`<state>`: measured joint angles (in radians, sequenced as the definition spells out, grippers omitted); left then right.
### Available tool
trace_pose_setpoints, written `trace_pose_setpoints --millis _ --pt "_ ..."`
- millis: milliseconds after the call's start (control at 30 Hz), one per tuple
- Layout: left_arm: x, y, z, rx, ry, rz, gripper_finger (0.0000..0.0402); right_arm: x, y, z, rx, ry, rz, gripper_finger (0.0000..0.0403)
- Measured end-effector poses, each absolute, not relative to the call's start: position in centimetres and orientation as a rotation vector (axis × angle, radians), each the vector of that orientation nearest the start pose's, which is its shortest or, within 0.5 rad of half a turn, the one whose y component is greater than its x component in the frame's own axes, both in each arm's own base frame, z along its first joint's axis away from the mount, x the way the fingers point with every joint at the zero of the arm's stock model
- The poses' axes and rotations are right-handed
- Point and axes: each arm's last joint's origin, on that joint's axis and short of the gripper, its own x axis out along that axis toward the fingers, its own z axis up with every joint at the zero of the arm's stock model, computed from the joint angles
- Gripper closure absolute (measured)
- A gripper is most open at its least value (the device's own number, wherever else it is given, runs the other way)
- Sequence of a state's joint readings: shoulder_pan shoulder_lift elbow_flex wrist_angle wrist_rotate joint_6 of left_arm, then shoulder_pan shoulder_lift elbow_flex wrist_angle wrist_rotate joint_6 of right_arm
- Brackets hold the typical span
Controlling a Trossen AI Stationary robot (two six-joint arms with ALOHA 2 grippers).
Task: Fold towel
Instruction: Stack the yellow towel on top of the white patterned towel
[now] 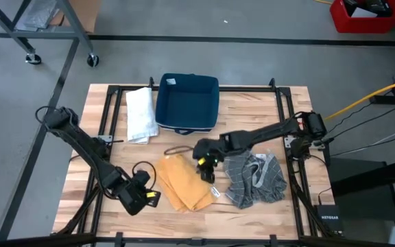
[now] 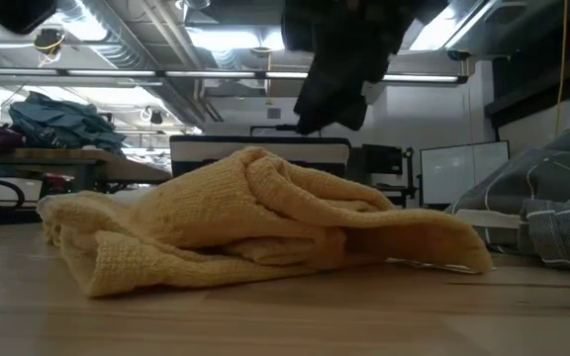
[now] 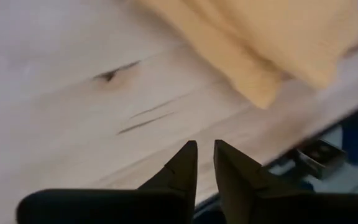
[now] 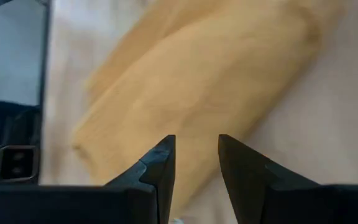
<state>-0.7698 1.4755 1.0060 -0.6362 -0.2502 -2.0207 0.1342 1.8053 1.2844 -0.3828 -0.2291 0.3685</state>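
Left gripper [image 1: 149, 195] hovers just off the yellow towel's [image 1: 185, 181] near-left edge, fingers slightly parted and holding nothing. Right gripper [image 1: 207, 173] hangs over the towel's right side, jaws apart, empty (towel lies bunched mid-table, beside a grey cloth [image 1: 256, 178])

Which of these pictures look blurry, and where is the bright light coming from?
Left wrist view: the yellow towel is soft and smeared. Right wrist view: towel blurred, dark fingers sharper. Low view: ceiling lights glare behind the dark gripper. High view: even, fairly sharp.
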Motion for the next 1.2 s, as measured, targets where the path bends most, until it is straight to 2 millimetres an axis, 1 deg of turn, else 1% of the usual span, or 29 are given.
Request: trace_pose_setpoints --millis 100,233,300,367,433,467,533,600,667,800,1033,1133,1200 --pt "21.1 -20.1 20.8 -1.297 0.978 0.675 0.0373 38.0 4.2 21.4 0.394 0.962 0.13 0.0276" --pt "22.0 -21.5 19.1 -1.322 0.976 0.652 0.0391 38.1 2.8 21.3 0.394 0.956 0.112 0.0276" --pt "22.4 -22.0 18.5 -1.334 0.972 0.633 0.0396 38.1 2.4 21.4 0.412 0.958 0.134 0.0276" --pt "22.8 -22.4 18.0 -1.307 0.978 0.596 0.0396 38.0 2.0 21.4 0.445 0.969 0.176 0.0276" --pt "23.0 -22.7 17.6 -1.288 0.979 0.574 0.0389 37.9 1.7 21.4 0.485 0.984 0.231 0.0276" --pt "23.1 -22.7 17.4 -1.303 0.978 0.59 0.0381 37.9 1.6 21.4 0.505 0.994 0.257 0.0276" --pt "23.0 -22.3 16.9 -1.36 0.992 0.695 0.0362 37.7 1.3 21.3 0.543 1.014 0.304 0.0276" --pt "22.8 -21.7 16.4 -1.358 0.99 0.809 0.0345 37.6 1.4 21.3 0.561 1.025 0.334 0.0276" --pt "22.8 -21.2 16.1 -1.348 0.979 0.86 0.0334 37.5 1.4 21.3 0.56 1.036 0.337 0.0276" --pt "23.0 -20.9 16.2 -1.306 0.984 0.84 0.0329 37.4 1.4 21.2 0.52 1.034 0.353 0.0276" --pt "23.4 -20.4 16.1 -1.272 0.991 0.83 0.0338 37.5 1.4 21.2 0.503 1.033 0.327 0.0276" --pt "23.7 -20.1 16.1 -1.251 1.044 0.811 0.0334 37.5 1.4 21.2 0.502 1.033 0.327 0.0276" --pt "23.9 -20.0 16.1 -1.255 1.101 0.79 0.0323 37.4 1.4 21.2 0.502 1.033 0.327 0.0276"
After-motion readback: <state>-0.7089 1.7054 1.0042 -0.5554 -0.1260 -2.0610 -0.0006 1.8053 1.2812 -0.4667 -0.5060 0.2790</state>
